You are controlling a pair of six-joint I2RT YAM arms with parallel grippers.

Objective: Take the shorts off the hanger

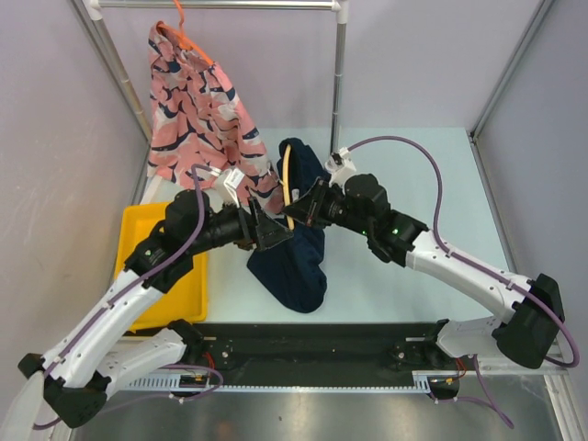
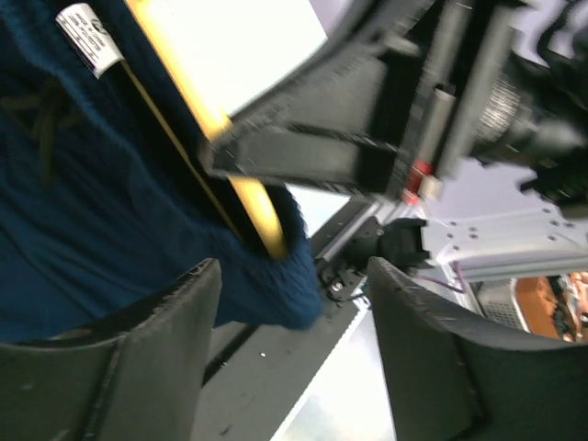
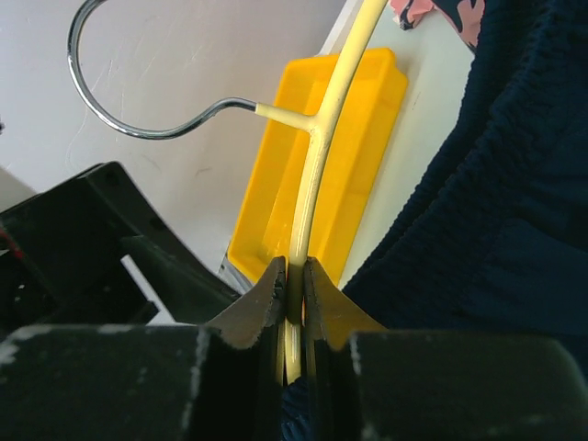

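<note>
The dark navy shorts [image 1: 292,257] hang from a yellow hanger [image 1: 287,188] held above the table; they also show in the left wrist view [image 2: 83,202] and right wrist view [image 3: 487,230]. My right gripper [image 3: 294,276] is shut on the yellow hanger [image 3: 322,138], just below its metal hook [image 3: 119,119]. My left gripper [image 2: 294,312] is open and empty, its jaws wide apart just beside the shorts' upper edge, next to the right gripper [image 1: 310,209]. The salmon-pink printed shorts [image 1: 197,110] hang on an orange hanger [image 1: 184,28] from the rail at the back left.
A yellow bin [image 1: 165,276] stands at the table's left, also in the right wrist view [image 3: 358,119]. The clothes rail [image 1: 220,5] and its post [image 1: 340,73] stand at the back. Grey walls close in both sides.
</note>
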